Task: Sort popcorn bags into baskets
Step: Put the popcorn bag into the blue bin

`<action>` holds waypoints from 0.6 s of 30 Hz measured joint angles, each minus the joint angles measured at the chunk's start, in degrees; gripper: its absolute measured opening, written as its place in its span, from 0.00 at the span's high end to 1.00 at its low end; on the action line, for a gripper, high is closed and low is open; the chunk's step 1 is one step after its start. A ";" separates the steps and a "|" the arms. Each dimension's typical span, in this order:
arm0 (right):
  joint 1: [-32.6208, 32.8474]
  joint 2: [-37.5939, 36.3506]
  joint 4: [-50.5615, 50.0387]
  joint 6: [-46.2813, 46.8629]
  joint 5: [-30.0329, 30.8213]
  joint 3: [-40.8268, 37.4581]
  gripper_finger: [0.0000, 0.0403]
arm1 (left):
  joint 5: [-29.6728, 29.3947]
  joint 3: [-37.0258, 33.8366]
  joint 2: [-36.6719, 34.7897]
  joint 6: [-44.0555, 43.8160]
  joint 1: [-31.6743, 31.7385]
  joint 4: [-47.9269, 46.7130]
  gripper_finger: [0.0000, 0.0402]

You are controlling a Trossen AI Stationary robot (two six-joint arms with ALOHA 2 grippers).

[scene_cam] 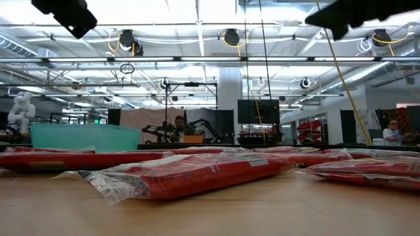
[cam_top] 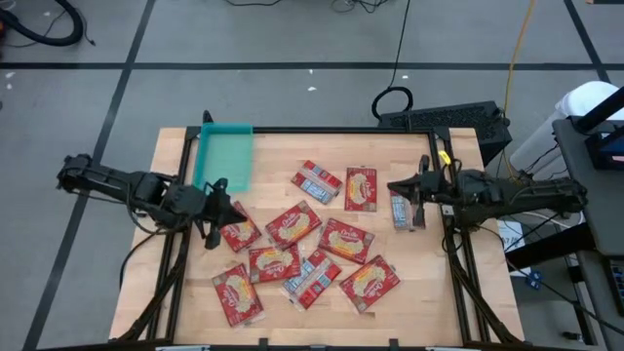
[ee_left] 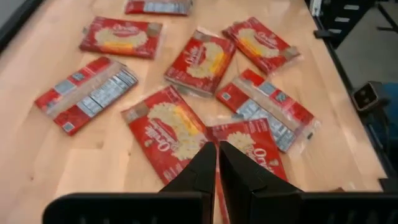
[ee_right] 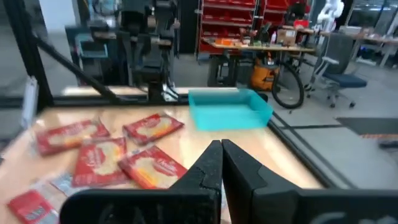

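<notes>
Several red popcorn bags [cam_top: 312,244] lie flat and scattered on the wooden table; a few show a silvery white-and-blue face [cam_top: 317,180]. The teal basket [cam_top: 226,156] stands at the table's far left corner and holds nothing that I can see. My left gripper [cam_top: 222,210] hovers shut above the left end of the scatter, over a red bag [ee_left: 168,127]. My right gripper [cam_top: 393,187] hovers shut near the right side, by a silvery bag [cam_top: 401,210], facing the basket [ee_right: 230,109]. In the low view both arms stay high above the bags [scene_cam: 190,174].
A black metal frame borders the table [cam_top: 292,130]. Bare wood shows along the near edge [cam_top: 439,312] and between the basket and the bags [cam_top: 278,161]. Cables and a black box [cam_top: 444,119] lie on the floor beyond the far edge. People sit in the room behind [scene_cam: 394,131].
</notes>
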 joint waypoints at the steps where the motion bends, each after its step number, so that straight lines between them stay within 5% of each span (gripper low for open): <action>1: 0.00 2.45 -0.04 -1.44 -0.02 1.49 1.00 | 0.01 0.00 0.38 -1.18 -0.45 -0.35 0.94; 13: -3.94 27.84 0.63 -1.57 -4.75 8.28 1.00 | 2.57 0.00 9.51 -9.42 -8.72 -2.79 0.93; 18: -5.01 35.03 4.24 -2.25 -5.22 8.28 1.00 | 3.00 0.00 15.89 -11.95 -11.76 -2.98 0.82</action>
